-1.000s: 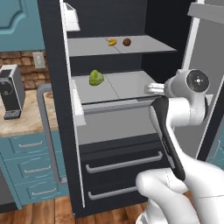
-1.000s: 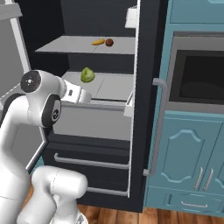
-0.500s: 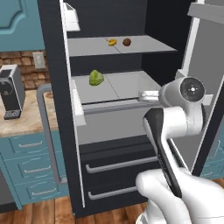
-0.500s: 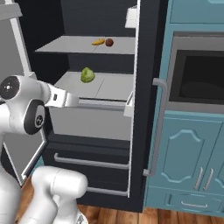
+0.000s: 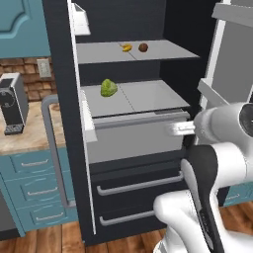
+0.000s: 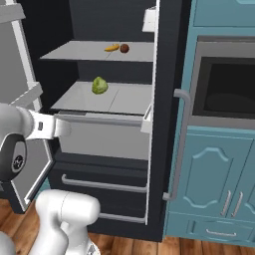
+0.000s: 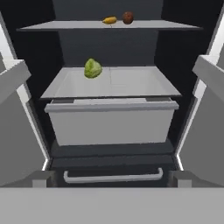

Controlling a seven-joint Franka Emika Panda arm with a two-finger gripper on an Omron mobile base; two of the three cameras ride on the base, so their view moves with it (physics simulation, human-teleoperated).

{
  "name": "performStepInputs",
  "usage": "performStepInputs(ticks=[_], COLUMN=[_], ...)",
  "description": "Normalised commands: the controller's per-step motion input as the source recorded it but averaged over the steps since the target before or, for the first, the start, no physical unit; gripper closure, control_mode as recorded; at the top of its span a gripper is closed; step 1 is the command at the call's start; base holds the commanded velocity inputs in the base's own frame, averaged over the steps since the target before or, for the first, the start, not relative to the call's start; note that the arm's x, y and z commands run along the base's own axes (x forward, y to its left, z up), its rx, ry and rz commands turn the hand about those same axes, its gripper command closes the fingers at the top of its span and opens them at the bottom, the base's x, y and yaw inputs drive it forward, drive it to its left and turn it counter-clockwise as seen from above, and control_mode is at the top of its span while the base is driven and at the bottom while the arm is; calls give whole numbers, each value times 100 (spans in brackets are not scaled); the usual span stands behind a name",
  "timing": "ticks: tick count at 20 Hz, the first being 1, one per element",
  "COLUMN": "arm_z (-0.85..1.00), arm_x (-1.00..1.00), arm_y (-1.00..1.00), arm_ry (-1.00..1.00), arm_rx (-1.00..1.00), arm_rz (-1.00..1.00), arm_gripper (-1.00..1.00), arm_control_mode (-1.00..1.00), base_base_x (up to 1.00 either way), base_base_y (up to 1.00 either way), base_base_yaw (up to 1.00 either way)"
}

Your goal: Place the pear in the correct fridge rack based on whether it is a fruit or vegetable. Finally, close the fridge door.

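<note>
The pear (image 5: 143, 47) (image 6: 124, 48) (image 7: 127, 17) rests on the upper fridge rack (image 5: 165, 52) (image 6: 74, 52) (image 7: 175, 25), just beside a yellow banana (image 5: 127, 47) (image 7: 110, 19). My gripper (image 5: 175, 129) (image 6: 63, 129) hangs in front of the open fridge at the height of the pulled-out grey drawer (image 5: 141, 141) (image 7: 109, 124), well below and in front of the pear. It is open and holds nothing. Both fridge doors stand open: one (image 5: 232, 59) on the right of the left base view, the other (image 5: 62, 108) on its left.
A green leafy vegetable (image 5: 108, 88) (image 6: 99, 85) (image 7: 92, 68) lies on the lower grey slab (image 5: 148, 96). Two dark drawers with bar handles (image 5: 138, 184) sit below. A coffee machine (image 5: 12, 104) stands on the left counter; a wall oven (image 6: 224, 84) is right of the fridge.
The hand has drawn back from the lower slab and dropped to the drawer front, with the arm's upper joint swinging outward. Pear, banana and vegetable have not moved.
</note>
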Motion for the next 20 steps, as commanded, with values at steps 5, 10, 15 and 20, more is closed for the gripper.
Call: performStepInputs(ticks=[5, 10, 15, 20], arm_z=[0, -6, -7, -20], arm_x=[-68, -41, -14, -5], arm_y=[99, 100, 100, 100], arm_ry=[12, 12, 12, 6], arm_rx=[-24, -31, -30, -34], arm_rz=[33, 30, 21, 13], arm_gripper=[-100, -100, -100, -100], arm_control_mode=[-100, -100, -100, -100], base_base_x=[0, 0, 0, 0], base_base_y=[0, 0, 0, 0], base_base_yaw=[0, 0, 0, 0])
